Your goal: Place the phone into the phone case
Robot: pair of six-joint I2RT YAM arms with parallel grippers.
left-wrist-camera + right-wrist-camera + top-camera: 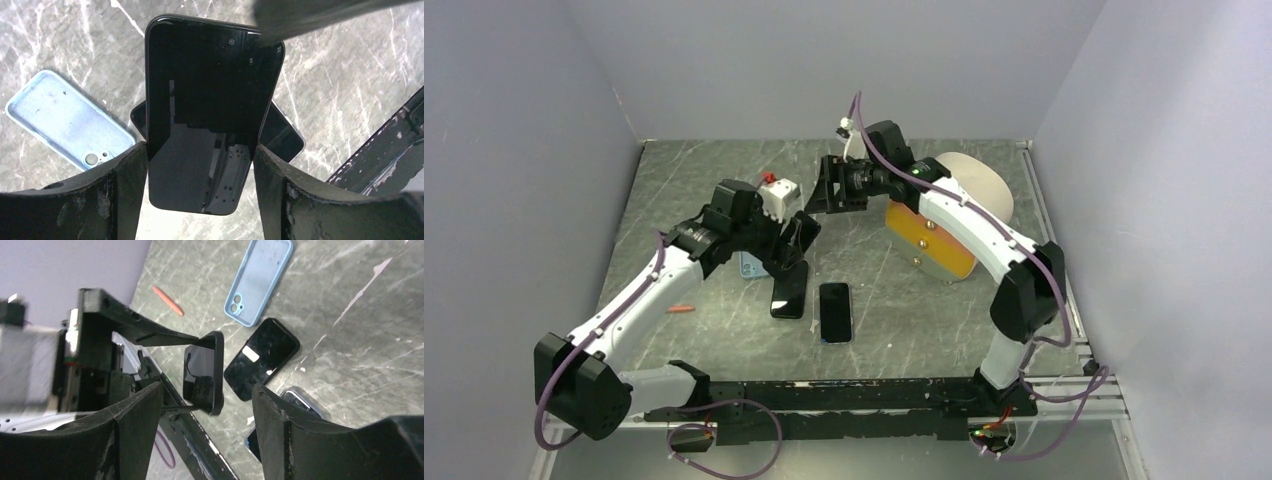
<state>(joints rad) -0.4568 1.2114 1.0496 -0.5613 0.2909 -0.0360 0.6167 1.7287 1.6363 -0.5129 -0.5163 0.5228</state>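
Our left fingers (125, 190) clamp the glossy black phone (210, 110) above the table (340, 90) middle; right fingers (135, 425) gape empty. We should square it over the pale blue case (65, 120) toward the left edge, one corner first.

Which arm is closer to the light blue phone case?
Left. The left gripper, holding a black phone, is just beside the blue case; the open right gripper is farther off, toward the back of the table.

No legible text, brands or nos. anywhere.
Raised phone (210, 115): glossy black face, reflections only. Beside it, blue case (65, 120): plain, unmarked. Just next to case in rt-wrist view, second phone (262, 359): pale patch, too blurred to read.
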